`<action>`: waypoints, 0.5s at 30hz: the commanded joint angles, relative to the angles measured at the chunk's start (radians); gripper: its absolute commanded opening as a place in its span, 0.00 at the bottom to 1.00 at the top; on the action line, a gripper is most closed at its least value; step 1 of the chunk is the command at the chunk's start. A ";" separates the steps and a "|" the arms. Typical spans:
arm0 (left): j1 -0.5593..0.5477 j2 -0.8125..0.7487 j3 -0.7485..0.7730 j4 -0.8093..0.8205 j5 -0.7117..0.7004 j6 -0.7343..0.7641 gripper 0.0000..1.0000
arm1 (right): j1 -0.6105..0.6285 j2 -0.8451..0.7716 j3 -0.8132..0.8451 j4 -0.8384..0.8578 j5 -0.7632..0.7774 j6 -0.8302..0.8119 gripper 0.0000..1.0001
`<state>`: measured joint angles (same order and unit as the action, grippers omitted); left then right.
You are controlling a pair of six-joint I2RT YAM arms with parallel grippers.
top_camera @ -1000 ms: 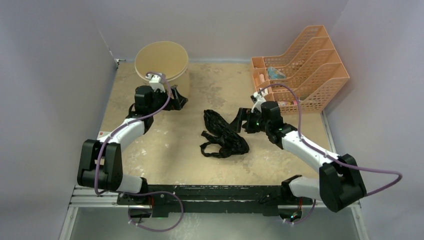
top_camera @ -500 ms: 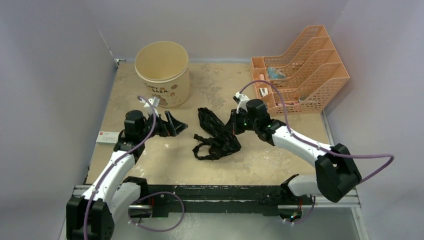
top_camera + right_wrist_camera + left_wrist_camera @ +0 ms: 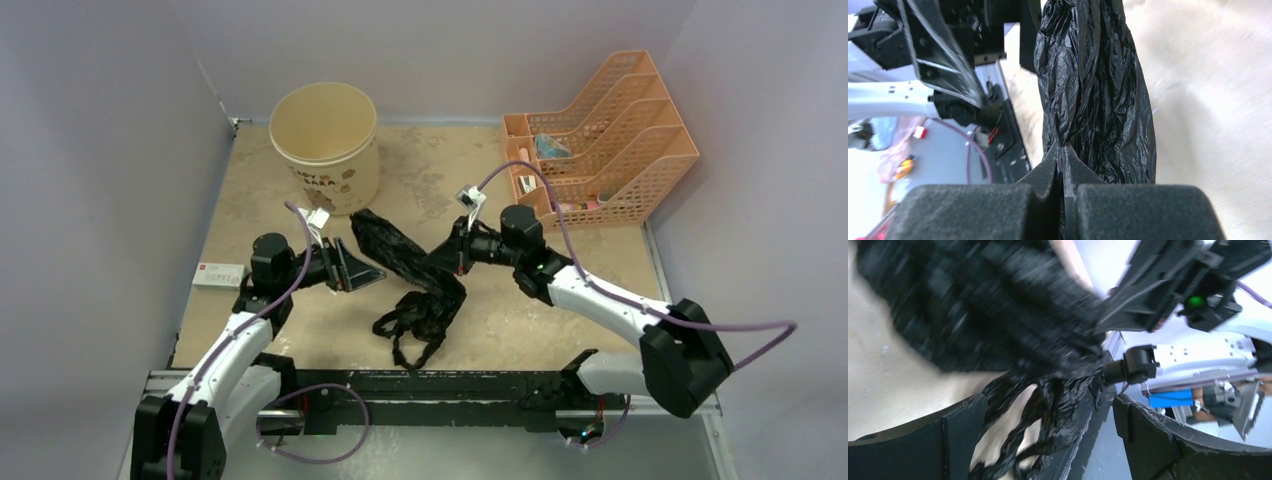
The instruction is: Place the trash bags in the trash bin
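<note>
The black crinkly trash bag (image 3: 405,262) hangs as a long bunch across the middle of the table, its loop handles trailing toward the near edge. My right gripper (image 3: 447,258) is shut on it; in the right wrist view the pads (image 3: 1048,165) pinch the film (image 3: 1093,90). My left gripper (image 3: 358,268) stands open just left of the bag. In the left wrist view, blurred bag (image 3: 998,315) fills the top and its strands dangle between the open fingers (image 3: 965,425). The cream trash bin (image 3: 330,185) stands upright at the back left.
An orange mesh desk organiser (image 3: 610,150) with small items sits at the back right. A small white box (image 3: 218,275) lies by the left edge. Grey walls close in the table on three sides. The two grippers face each other closely.
The right gripper shut on the bag and pulled it up and leftward. The left gripper came away from the bin and moved to the bag's left side.
</note>
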<state>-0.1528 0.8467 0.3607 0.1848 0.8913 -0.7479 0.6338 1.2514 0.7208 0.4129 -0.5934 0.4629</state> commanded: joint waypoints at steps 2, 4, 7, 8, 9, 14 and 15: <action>-0.056 0.038 -0.056 0.337 0.102 -0.123 1.00 | 0.000 0.036 -0.085 0.319 -0.102 0.246 0.00; -0.065 0.063 -0.086 0.381 0.086 -0.145 0.95 | 0.000 0.065 -0.055 0.260 -0.083 0.247 0.00; -0.074 0.098 -0.122 0.441 0.069 -0.172 0.81 | 0.000 0.103 -0.040 0.217 -0.096 0.250 0.00; -0.075 0.110 -0.127 0.444 0.061 -0.174 0.75 | 0.000 0.110 -0.043 0.224 -0.110 0.257 0.00; -0.076 0.120 -0.129 0.434 0.056 -0.173 0.71 | 0.000 0.116 -0.050 0.230 -0.119 0.270 0.00; -0.085 0.119 -0.147 0.435 0.022 -0.183 0.82 | 0.000 0.113 -0.104 0.302 -0.082 0.336 0.00; -0.087 0.120 -0.147 0.438 0.016 -0.187 0.82 | 0.000 0.122 -0.111 0.330 -0.111 0.350 0.00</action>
<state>-0.2268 0.9775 0.2199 0.5255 0.9333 -0.9142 0.6338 1.3746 0.6289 0.6014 -0.6651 0.7425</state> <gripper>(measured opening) 0.807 0.004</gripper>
